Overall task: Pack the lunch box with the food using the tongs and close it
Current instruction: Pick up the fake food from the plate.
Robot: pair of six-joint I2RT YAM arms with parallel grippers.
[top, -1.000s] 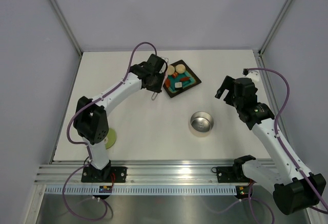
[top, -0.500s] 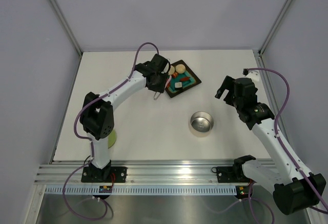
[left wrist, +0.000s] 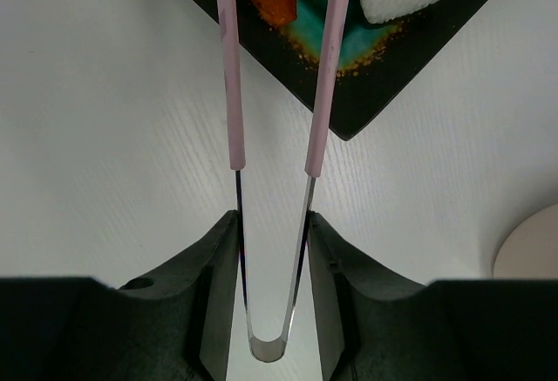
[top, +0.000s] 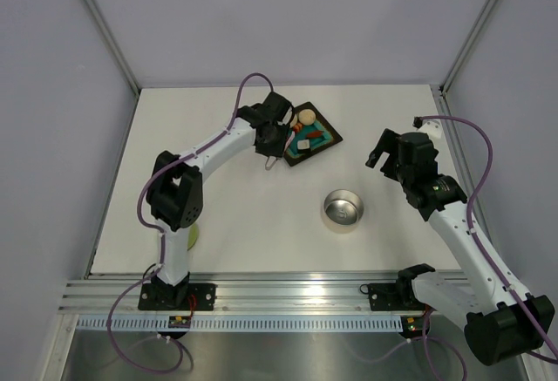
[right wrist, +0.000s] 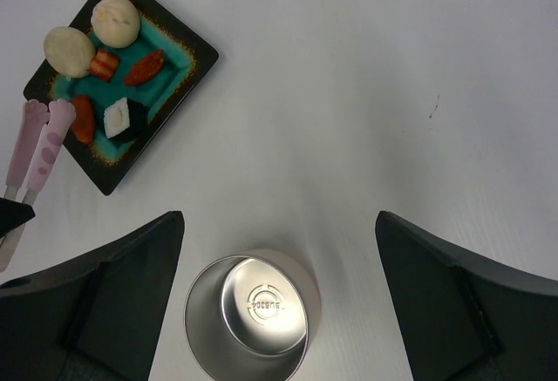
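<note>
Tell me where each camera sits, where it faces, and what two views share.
Top external: above and behind the arms, looking down on the table; both arms show, bases at the bottom.
Left wrist: on the left arm, looking past the left gripper along the tongs it holds to a corner of the teal tray.
Right wrist: on the right arm, looking down on the steel tin; the open right gripper frames it.
Shared: both wrist views show the tray and tongs.
</note>
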